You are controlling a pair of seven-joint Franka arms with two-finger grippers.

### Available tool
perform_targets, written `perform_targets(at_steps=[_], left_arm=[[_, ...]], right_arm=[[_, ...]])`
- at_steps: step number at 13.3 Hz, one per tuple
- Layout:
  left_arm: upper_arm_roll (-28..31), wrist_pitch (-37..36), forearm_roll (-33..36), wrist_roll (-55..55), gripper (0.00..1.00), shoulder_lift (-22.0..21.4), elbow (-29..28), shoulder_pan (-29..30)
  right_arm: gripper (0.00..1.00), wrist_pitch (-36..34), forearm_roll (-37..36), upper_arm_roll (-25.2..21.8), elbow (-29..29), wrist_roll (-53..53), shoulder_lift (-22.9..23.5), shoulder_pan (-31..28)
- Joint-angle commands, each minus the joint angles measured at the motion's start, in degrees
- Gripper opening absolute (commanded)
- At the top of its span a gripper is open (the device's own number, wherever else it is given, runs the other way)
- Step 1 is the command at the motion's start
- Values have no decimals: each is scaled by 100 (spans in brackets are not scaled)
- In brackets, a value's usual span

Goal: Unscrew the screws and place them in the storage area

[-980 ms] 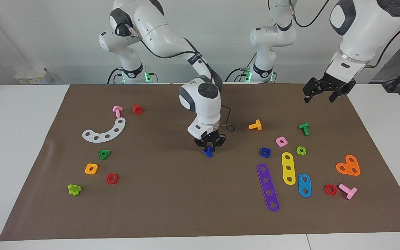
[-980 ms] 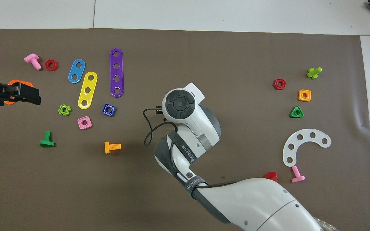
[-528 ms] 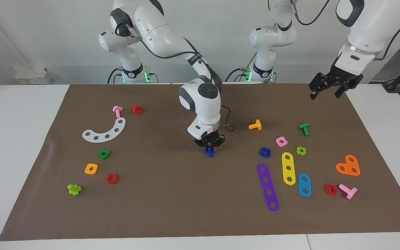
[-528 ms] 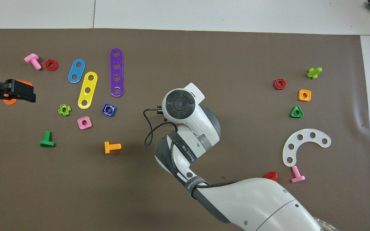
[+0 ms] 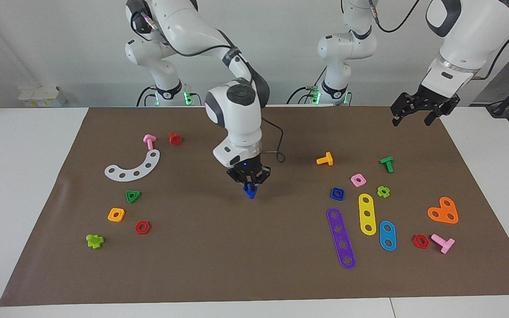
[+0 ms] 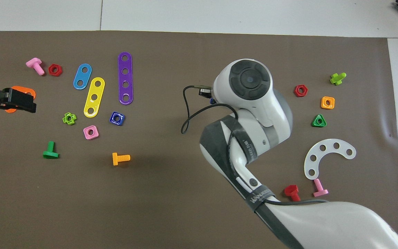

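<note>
Brown paper (image 5: 254,265) covers the white worktop (image 5: 24,185), and small toy parts lie on it in two groups.

Up in the air over the middle of the paper hangs the right gripper (image 5: 249,180). Its jaws pinch the blue bolt (image 5: 250,191), which points down and does not touch the paper. From above, the arm hides nearly all of the bolt, and only a tiny blue bit (image 6: 212,101) peeks out.

The blue square nut (image 5: 337,193) lies flat on the paper toward the left arm's end, well apart from the bolt. A pink square nut (image 5: 358,179) sits near it, a bit nearer to the robots. A purple strip (image 5: 341,238) and a yellow strip (image 5: 366,213) lie just beside the blue nut, farther from the robots. An orange bolt (image 5: 325,159) lies nearer to the robots.

Over the corner of the paper at its own end waits the left gripper (image 5: 415,116), with its jaws spread and nothing in them.

At the right arm's end lie a white curved strip (image 5: 133,167), a green triangle nut (image 5: 132,196), an orange square nut (image 5: 116,214) and a red nut (image 5: 142,227).
</note>
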Motion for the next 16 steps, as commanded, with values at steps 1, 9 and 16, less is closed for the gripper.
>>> perform_targets(at_steps=[1,9,16], left_arm=[[-103,193,12,126,100,-244,-363,159],[-59,229,3,56,100,-368,-575,168],[-59,229,3,56,100,-368,-575,168]], right_arm=[[0,-107,-78,98,-339,-588,-404,-655],[0,1394,19,107,-2149,-2199,-730,-1878],[0,1439,448,116,-3090,-3069,-1108,-2441]])
